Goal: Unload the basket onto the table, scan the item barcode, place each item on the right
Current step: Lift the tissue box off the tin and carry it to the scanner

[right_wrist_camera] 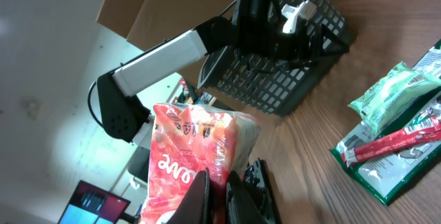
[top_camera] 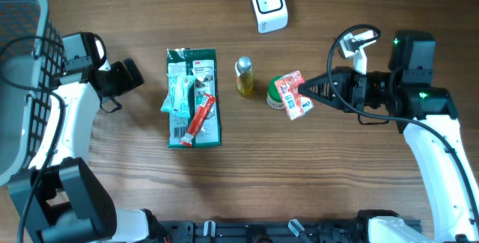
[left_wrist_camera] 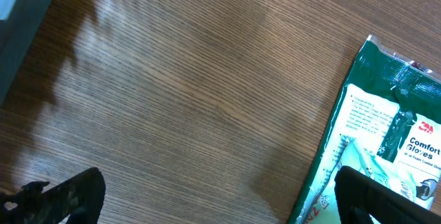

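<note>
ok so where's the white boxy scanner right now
In the overhead view the white boxy scanner sits near the top edge, just right of centre, beyond the small yellow bottle.

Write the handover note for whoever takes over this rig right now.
Left gripper: open, empty, left of the gloves pack.
Right gripper: shut on the red snack packet, which overlaps the green tin in the overhead view.
Scanner: at the table's far edge, with nothing near it.
Done: packet gripped.
Left: carry it to the scanner and present the barcode, which shows in the overhead view.
</note>
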`<state>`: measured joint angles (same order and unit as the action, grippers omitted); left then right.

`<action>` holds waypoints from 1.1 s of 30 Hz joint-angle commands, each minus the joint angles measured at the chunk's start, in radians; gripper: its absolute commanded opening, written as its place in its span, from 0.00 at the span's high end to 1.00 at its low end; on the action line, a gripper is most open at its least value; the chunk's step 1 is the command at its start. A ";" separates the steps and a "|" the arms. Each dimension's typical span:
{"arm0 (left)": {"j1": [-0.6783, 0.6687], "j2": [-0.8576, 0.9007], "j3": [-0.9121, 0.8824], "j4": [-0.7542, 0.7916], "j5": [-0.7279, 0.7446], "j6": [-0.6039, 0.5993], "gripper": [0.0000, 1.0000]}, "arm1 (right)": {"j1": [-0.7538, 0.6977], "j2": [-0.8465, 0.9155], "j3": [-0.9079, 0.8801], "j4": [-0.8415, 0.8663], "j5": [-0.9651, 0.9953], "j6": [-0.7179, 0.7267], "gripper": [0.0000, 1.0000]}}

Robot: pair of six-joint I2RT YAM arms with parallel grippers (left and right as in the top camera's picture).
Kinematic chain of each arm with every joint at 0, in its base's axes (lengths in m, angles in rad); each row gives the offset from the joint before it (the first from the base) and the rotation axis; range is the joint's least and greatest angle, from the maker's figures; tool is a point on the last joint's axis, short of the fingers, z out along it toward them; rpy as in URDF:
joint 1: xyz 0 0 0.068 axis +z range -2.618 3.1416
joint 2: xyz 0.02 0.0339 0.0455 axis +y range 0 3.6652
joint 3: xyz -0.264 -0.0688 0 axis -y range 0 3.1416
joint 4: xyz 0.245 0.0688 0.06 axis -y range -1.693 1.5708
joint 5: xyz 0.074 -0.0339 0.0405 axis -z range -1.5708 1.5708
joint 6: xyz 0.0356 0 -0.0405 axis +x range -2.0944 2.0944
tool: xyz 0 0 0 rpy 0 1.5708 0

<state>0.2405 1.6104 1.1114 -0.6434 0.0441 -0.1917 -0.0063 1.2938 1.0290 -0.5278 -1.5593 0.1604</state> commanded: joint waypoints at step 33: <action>0.004 0.006 -0.003 0.000 0.008 0.012 0.00 | 0.209 -0.013 0.116 -0.151 0.481 0.072 0.96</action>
<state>0.2405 1.6104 1.1114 -0.6434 0.0441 -0.1917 0.1978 1.2938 1.0485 -0.6163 -1.1500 0.2363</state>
